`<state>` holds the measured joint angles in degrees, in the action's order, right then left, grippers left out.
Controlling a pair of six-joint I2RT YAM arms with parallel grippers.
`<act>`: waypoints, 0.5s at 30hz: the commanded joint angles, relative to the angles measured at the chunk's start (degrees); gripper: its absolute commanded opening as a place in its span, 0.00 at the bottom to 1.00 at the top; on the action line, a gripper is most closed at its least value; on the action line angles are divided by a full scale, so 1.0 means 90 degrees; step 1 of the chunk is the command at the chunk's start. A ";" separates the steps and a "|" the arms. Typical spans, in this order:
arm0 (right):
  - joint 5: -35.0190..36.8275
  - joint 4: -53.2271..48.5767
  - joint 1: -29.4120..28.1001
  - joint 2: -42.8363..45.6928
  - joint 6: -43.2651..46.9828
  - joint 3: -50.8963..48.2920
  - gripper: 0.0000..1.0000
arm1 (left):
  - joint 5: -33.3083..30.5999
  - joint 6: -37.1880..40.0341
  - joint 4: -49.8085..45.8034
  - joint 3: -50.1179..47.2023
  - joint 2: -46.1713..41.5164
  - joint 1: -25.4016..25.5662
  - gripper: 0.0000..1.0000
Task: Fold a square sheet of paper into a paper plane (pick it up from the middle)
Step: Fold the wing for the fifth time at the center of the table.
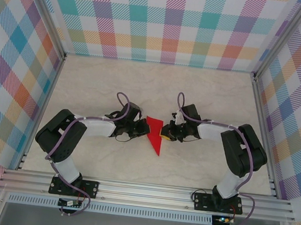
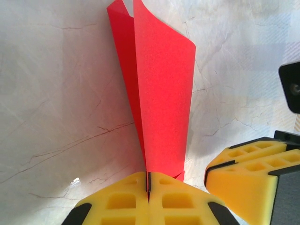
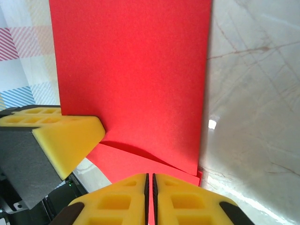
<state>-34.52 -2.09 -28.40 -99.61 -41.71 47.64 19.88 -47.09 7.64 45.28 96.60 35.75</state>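
The square sheet of paper (image 1: 154, 132), bright red, is folded along a centre crease into a slim pointed shape like a paper plane, tip toward the near edge. It is held just above the table between both arms. My left gripper (image 1: 142, 129) is shut on its left side. In the left wrist view the folded layers (image 2: 161, 89) rise straight out of the shut left gripper (image 2: 148, 176), flaring apart at the far end. My right gripper (image 1: 165, 132) is shut on the other side. In the right wrist view the paper (image 3: 136, 75) spreads wide above the right gripper (image 3: 150, 177), a thin red edge pinched between its pads.
The two grippers sit almost touching: the right gripper's yellow finger (image 2: 248, 168) is beside the left jaws, and the left gripper's finger (image 3: 61, 136) is beside the right jaws. Marbled tabletop (image 1: 154, 85) lies all around, bounded by checked walls (image 1: 167, 21) and an aluminium rail (image 1: 146, 191).
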 commanded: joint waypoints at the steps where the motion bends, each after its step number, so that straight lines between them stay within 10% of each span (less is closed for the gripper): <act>1: -0.0133 0.0142 -0.0148 -0.0213 -0.0098 -0.0034 0.11 | -0.0128 -0.0146 -0.0028 -0.0048 -0.0250 0.0022 0.01; 15: 0.0463 -0.0390 -0.0156 -0.0767 0.0318 0.0069 0.10 | -0.0058 0.0287 -0.0340 0.0125 -0.0204 0.0042 0.24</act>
<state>-34.02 -2.00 -29.74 -104.33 -41.10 48.05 18.85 -46.83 6.09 45.25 95.39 35.97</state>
